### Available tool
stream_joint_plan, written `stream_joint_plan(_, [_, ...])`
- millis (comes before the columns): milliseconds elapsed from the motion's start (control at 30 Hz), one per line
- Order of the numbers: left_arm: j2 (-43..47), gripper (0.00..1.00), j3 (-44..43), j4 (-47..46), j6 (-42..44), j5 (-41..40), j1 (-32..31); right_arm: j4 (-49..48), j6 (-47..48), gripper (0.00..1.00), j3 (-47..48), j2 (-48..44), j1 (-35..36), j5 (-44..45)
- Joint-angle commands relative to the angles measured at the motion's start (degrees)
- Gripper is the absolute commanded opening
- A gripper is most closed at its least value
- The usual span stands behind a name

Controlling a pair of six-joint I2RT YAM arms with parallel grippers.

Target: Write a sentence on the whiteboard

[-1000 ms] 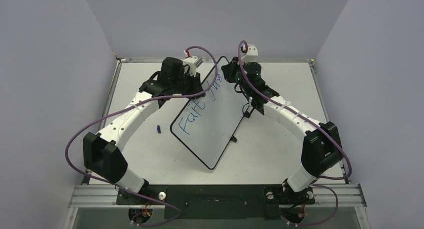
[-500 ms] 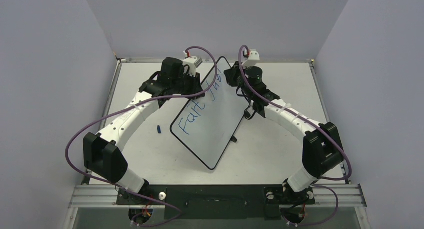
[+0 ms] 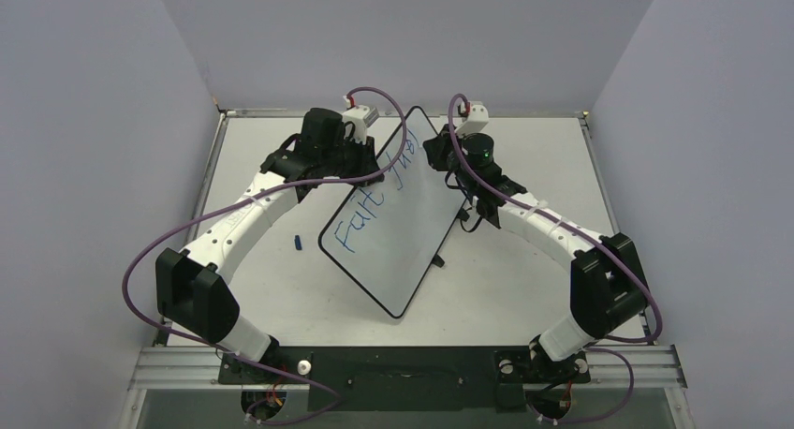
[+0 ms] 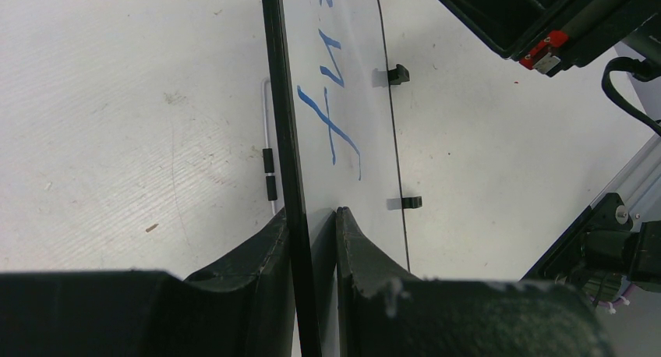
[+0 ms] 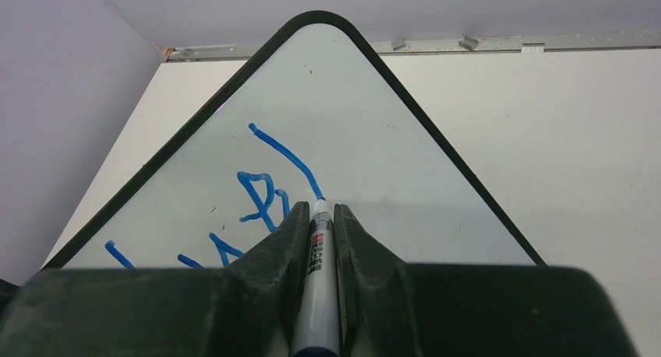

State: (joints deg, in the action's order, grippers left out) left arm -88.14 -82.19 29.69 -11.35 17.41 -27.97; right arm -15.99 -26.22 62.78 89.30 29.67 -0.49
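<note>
**Marker tip on the board, sentence part-written**

The right jaws are closed narrowly on the marker (image 5: 318,256), whose tip touches the whiteboard (image 5: 436,178) just ahead of them, at the lower end of a blue stroke. The written part of the sentence (image 3: 374,199) lies to their left and bare white to their right, so the next letters probably go that way. The left jaws pinch the board's black-framed edge. The board stands tilted on the table (image 3: 524,288), its long axis running away from them.
</note>
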Motion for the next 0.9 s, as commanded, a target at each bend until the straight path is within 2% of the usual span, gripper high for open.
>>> stream_joint_plan(0, [2.73, 0.00, -0.95, -5.02, 6.52, -3.26, 0.09, 0.65, 0.38, 0.00, 0.55, -1.65, 0.37, 0.26])
stream_joint_plan(433, [2.84, 0.00, -0.91, -5.08, 6.52, -3.29, 0.08, 3.63, 1.54, 0.00, 7.41, 1.12, -0.46, 0.32])
stream_joint_plan(867, [2.76, 0.00, -0.86, -5.06, 6.52, -3.30, 0.10, 4.96, 2.09, 0.00, 9.01, -0.27, -0.73, 0.32])
